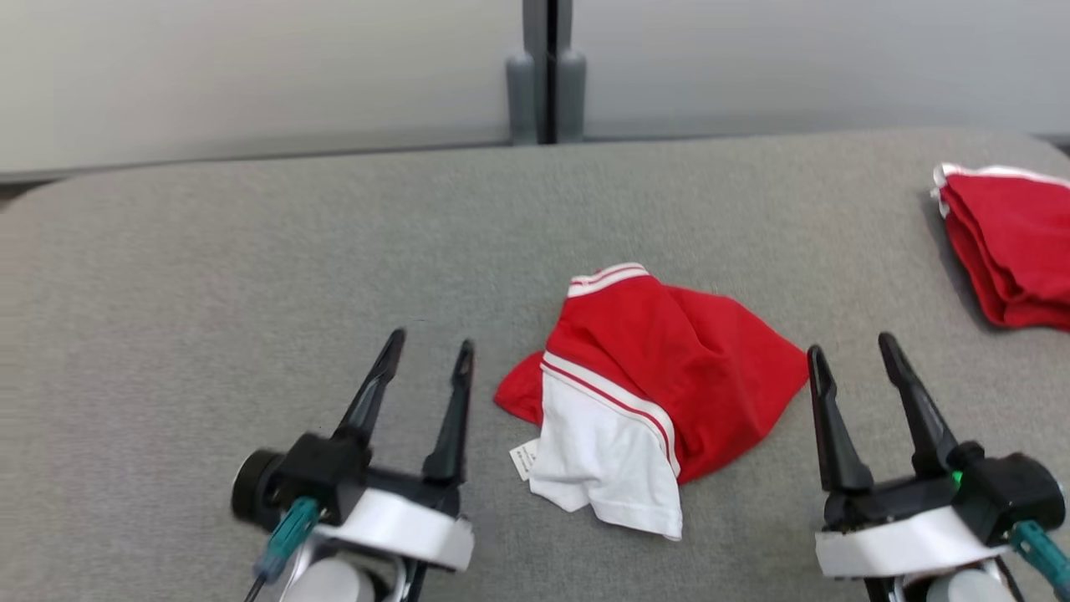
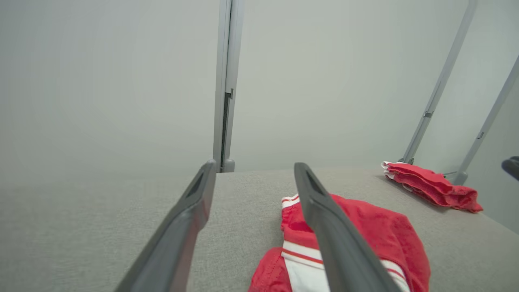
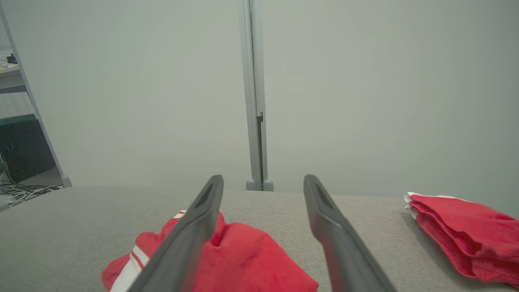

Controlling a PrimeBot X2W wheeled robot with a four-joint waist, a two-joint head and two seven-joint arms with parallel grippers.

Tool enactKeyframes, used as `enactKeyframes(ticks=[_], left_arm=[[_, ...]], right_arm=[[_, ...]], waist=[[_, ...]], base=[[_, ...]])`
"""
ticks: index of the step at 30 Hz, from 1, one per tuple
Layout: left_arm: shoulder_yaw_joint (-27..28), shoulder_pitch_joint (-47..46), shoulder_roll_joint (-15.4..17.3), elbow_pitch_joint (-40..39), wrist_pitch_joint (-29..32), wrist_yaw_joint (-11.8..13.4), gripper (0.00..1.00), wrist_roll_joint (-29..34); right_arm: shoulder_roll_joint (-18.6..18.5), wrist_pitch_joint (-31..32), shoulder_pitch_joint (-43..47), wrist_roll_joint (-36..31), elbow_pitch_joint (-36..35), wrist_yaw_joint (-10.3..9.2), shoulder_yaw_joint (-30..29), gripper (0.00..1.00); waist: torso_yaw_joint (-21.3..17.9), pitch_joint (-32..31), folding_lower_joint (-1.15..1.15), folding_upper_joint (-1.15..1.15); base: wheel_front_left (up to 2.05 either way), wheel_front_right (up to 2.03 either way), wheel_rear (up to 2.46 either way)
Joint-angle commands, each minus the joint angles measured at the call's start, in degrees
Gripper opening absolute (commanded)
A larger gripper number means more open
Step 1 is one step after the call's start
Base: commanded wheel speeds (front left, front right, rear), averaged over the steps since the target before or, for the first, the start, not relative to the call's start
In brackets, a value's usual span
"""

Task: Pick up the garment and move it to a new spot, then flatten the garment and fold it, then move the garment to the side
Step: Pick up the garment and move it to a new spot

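Left gripper (image 1: 431, 339) at lower left and right gripper (image 1: 851, 344) at lower right, jaws spread and empty, flank the garment (image 1: 669, 368) without touching it. Bare grey table (image 1: 251, 251) runs wide toward upper left; a folded red pile (image 1: 1011, 251) sits at the right edge. Garment crumpled at lower centre: red, with a white panel and striped trim.

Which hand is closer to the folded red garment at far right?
Right. The right hand sits nearer the robot and left of the folded red garment; the left hand is on the far side of the crumpled red-and-white garment.
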Motion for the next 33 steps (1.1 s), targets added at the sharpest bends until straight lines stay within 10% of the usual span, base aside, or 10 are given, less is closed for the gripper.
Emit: enactKeyframes(ticks=[1, 14, 33], left_arm=[[1.78, 2.32, 0.35, -0.87, -0.01, 0.39, 1.00, 1.17], [12.91, 16.87, -1.59, -3.72, -0.01, -0.07, 1.00, 9.15], [13.57, 18.23, -2.60, -1.26, -0.01, -2.50, 1.00, 12.53]], right_arm=[[0.10, -0.03, 1.80, -0.42, 0.37, -0.12, -0.27, 1.00], [1.59, -0.03, 9.53, -2.76, -0.76, -0.12, -1.56, 1.00], [2.28, -0.02, 10.88, -3.08, -0.72, -0.12, -2.83, 1.00]], waist=[[3.33, -5.55, 0.00, 0.00], [3.84, -9.43, 0.00, 0.00], [4.64, -10.73, 0.00, 0.00]], base=[[0.00, 0.00, 0.00], [0.00, 0.00, 0.00], [0.00, 0.00, 0.00]])
